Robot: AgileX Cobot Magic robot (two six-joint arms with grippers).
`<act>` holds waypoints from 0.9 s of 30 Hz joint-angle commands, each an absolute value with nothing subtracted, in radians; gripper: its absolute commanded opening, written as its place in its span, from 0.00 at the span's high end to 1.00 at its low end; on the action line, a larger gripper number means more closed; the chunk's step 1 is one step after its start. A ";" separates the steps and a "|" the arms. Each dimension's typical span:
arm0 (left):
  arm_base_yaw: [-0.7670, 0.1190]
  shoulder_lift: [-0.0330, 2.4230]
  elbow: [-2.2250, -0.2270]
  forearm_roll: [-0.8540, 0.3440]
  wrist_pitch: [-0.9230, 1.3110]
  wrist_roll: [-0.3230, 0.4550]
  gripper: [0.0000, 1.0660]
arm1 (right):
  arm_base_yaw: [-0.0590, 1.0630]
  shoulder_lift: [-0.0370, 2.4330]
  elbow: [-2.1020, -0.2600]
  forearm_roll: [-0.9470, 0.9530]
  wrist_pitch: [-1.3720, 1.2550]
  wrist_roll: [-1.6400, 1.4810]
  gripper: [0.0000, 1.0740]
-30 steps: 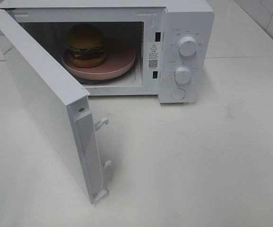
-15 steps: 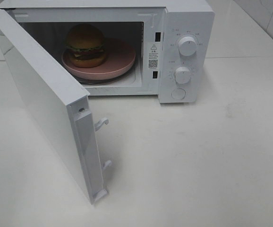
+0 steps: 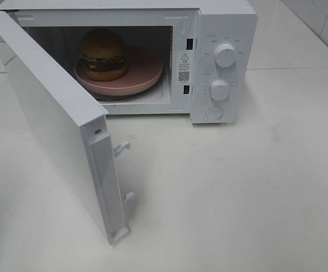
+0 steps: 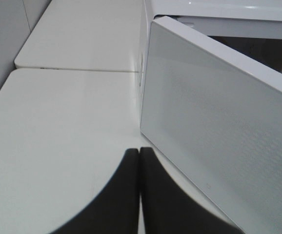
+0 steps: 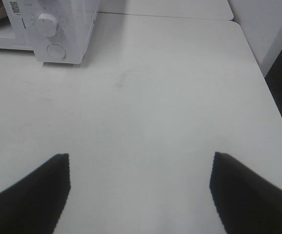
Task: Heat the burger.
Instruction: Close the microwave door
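Observation:
The burger point(image 3: 102, 54), with its golden-brown bun, green lettuce and dark patty, sits on a round pink plate point(image 3: 144, 71) inside the open white microwave point(image 3: 223, 34). The microwave door point(image 3: 50, 122) swings out toward the front left. Neither arm shows in the exterior high view. In the left wrist view my left gripper point(image 4: 139, 152) is shut, its dark fingers pressed together with nothing between them, just outside the door's outer face point(image 4: 219, 131). In the right wrist view my right gripper point(image 5: 140, 158) is open over bare tabletop, well away from the microwave's knobs point(image 5: 46, 23).
The microwave has two dials point(image 3: 225, 54) point(image 3: 219, 89) and a round button point(image 3: 214, 112) on its right panel. Door latch hooks point(image 3: 122, 148) stick out from the door's free edge. White tabletop point(image 3: 238, 192) spreads in front and to the right.
The exterior high view shows no movement; burger, plate and door stay as they were.

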State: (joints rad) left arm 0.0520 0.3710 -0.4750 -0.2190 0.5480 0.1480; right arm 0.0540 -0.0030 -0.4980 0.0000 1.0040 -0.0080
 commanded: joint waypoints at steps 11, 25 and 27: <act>0.051 0.549 -0.337 -0.441 0.109 0.390 1.00 | 0.048 -0.036 -0.498 0.000 0.994 -0.011 0.29; 0.051 0.773 -0.241 -0.382 -0.271 0.323 1.00 | 0.048 -0.036 -0.498 0.000 0.994 -0.011 0.29; 0.051 0.832 -0.240 -0.278 -0.331 0.210 1.00 | 0.048 -0.036 -0.498 0.000 0.994 -0.011 0.29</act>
